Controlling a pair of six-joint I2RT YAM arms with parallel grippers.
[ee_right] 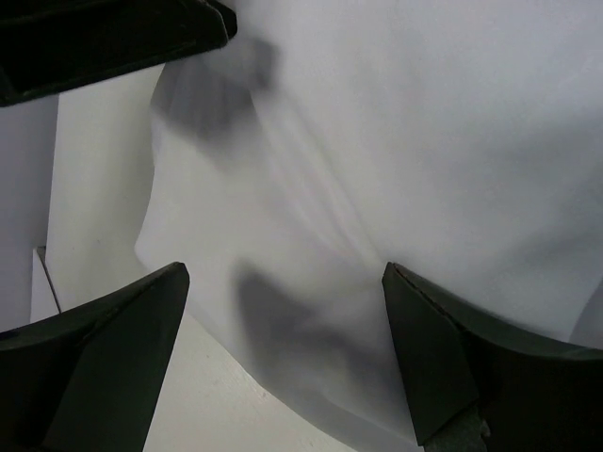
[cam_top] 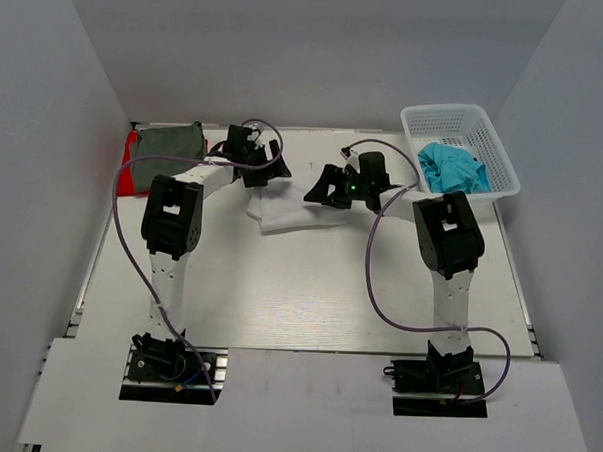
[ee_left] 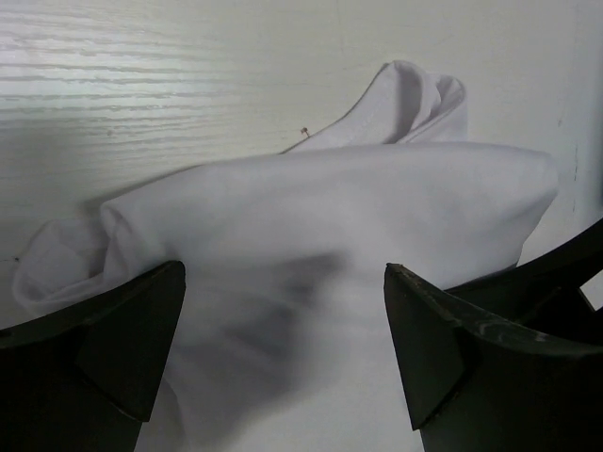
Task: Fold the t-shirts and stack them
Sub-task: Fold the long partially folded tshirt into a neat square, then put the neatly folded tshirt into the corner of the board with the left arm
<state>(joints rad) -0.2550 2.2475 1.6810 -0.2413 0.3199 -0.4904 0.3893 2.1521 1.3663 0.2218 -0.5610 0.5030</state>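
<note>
On the table (cam_top: 309, 286), the white mesh basket (cam_top: 506, 165) at the far right holds the teal t-shirt (cam_top: 452, 168), and at the far left the dark grey t-shirt (cam_top: 170, 140) lies on the red t-shirt (cam_top: 131, 176). The white t-shirt (cam_top: 287, 213) lies crumpled in the middle. The left gripper (ee_left: 283, 282) and the right gripper (ee_right: 283, 282) are both over it, their fingers spread apart.

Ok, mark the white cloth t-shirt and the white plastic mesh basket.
white cloth t-shirt (cam_top: 282, 215), top external view, near folded edge.
white plastic mesh basket (cam_top: 442, 110), top external view, far rim.
</note>
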